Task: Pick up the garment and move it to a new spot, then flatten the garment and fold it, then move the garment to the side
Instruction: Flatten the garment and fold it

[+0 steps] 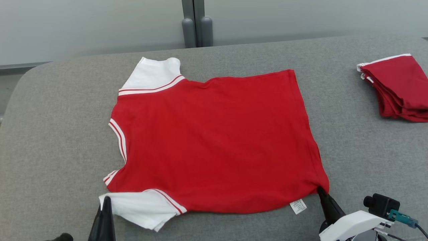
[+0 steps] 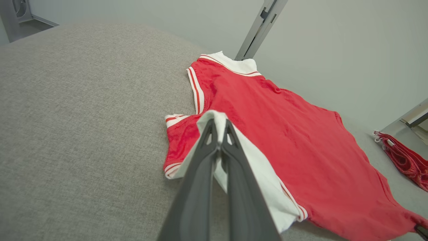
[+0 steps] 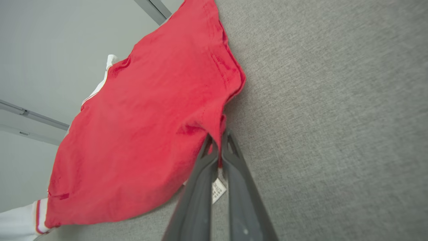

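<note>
My left hand (image 2: 219, 129) pinches the white sleeve (image 2: 264, 174) and my right hand (image 3: 219, 139) the near hem corner (image 1: 317, 182) of the red garment (image 1: 214, 140) lying flat on the counter (image 1: 50, 134); light, soft and limp, it will, I judge, sag unless pulled taut.

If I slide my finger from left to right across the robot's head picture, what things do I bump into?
First the left hand → white sleeve it pinches → white label → right hand pinching the red shirt corner → folded red pile.
</note>
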Available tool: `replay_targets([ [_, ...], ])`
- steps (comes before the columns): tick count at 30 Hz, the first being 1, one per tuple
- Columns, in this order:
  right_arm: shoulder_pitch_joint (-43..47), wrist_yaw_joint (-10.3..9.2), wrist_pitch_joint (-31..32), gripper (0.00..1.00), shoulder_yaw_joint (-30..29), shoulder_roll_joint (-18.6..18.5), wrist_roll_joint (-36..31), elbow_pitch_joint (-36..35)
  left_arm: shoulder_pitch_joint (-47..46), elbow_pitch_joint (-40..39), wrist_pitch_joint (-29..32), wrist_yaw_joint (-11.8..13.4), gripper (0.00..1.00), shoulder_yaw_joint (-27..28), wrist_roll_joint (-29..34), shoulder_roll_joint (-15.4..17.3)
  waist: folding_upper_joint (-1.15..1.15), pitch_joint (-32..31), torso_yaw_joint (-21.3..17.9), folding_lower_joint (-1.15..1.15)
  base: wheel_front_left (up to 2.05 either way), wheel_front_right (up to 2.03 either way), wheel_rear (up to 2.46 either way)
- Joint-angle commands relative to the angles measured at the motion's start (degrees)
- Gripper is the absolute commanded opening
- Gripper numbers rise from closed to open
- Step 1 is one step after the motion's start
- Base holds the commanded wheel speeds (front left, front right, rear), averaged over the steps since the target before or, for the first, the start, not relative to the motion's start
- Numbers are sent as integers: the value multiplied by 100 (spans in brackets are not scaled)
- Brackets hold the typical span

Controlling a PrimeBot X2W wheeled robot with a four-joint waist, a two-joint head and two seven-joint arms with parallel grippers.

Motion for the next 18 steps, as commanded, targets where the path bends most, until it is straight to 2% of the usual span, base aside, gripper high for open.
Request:
replay_targets([
  [1, -110, 1, -39, 0, 11, 2, 101, 30, -230, 63, -46, -50, 0, 10, -81, 1, 0, 24, -4, 0, 0, 0, 0],
  [10, -605, 1, -176, 0, 132, 40, 633, 85, -1557, 750, -231, -125, 0, 101, 5, 57, 0, 286, -123, 0, 0, 0, 0],
  [18, -1260, 1, -356, 0, 202, 61, 872, 361, -2618, 1824, -388, -107, 0, 247, 73, 10, 0, 633, -257, 0, 0, 0, 0],
])
